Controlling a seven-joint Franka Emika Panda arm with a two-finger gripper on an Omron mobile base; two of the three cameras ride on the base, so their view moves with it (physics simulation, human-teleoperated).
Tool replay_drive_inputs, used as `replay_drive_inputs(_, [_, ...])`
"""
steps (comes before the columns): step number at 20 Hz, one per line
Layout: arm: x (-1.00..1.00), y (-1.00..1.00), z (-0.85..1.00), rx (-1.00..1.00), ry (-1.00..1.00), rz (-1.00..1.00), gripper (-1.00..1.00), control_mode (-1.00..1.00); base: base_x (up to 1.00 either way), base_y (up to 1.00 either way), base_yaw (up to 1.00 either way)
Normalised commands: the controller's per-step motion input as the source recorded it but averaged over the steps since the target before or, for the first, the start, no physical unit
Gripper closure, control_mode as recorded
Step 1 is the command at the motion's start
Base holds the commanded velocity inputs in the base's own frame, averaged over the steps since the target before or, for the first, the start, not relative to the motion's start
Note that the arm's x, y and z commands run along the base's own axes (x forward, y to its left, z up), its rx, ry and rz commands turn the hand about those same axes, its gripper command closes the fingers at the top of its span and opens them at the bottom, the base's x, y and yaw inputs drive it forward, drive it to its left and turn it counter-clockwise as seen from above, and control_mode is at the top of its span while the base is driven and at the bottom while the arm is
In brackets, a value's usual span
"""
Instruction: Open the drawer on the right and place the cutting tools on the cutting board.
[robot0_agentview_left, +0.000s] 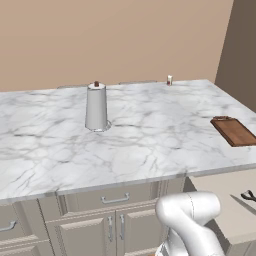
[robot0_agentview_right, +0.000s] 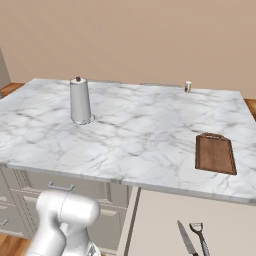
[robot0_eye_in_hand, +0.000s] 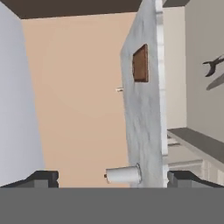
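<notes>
Reaching into the open drawer (robot0_agentview_right: 165, 220) comes next, we judge: our gripper (robot0_eye_in_hand: 113, 178) has its fingers spread wide, holding nothing. We should descend squarely over the knife (robot0_agentview_right: 187, 239) beside the peeler (robot0_agentview_right: 200, 237), then carry it to the board (robot0_agentview_right: 215, 154) on the counter (robot0_agentview_right: 130, 130).

A rendered domestic kitchen is shown. This is indicated by a wide grey-white marble countertop (robot0_agentview_left: 130, 135) set over panelled cabinet doors (robot0_agentview_left: 85, 232) and drawer fronts with silver bar handles. A paper-towel roll (robot0_agentview_left: 96, 107) is stood upright on the counter, a wooden cutting board (robot0_agentview_right: 215, 154) is laid near its right edge, and a knife (robot0_agentview_right: 187, 239) and a peeler (robot0_agentview_right: 199, 236) are seen in the drawer (robot0_agentview_right: 155, 225) pulled open below.
</notes>
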Motion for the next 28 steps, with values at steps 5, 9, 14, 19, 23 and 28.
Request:
replay_drive_inputs(5, [0.01,0.49,0.74,-0.18,0.00,-0.01,-1.00,-1.00,0.00,0.00,0.00])
replay_drive_inputs(9, [0.15,0.54,0.54,-0.20,0.04,-0.02,-1.00,-1.00,0.00,0.00,0.00])
replay_drive_inputs(14, [0.24,0.71,0.29,-0.22,0.14,-0.04,-1.00,-1.00,0.00,0.00,0.00])
replay_drive_inputs(19, [0.21,0.49,0.40,-0.14,0.09,-0.08,-1.00,-1.00,0.00,0.00,0.00])
replay_drive_inputs(23, [0.10,0.33,0.47,-0.14,0.02,-0.08,-1.00,-1.00,0.00,0.00,0.00])
replay_drive_inputs(28, [0.39,0.20,0.02,-0.17,0.18,-0.05,-1.00,-1.00,0.00,0.00,0.00])
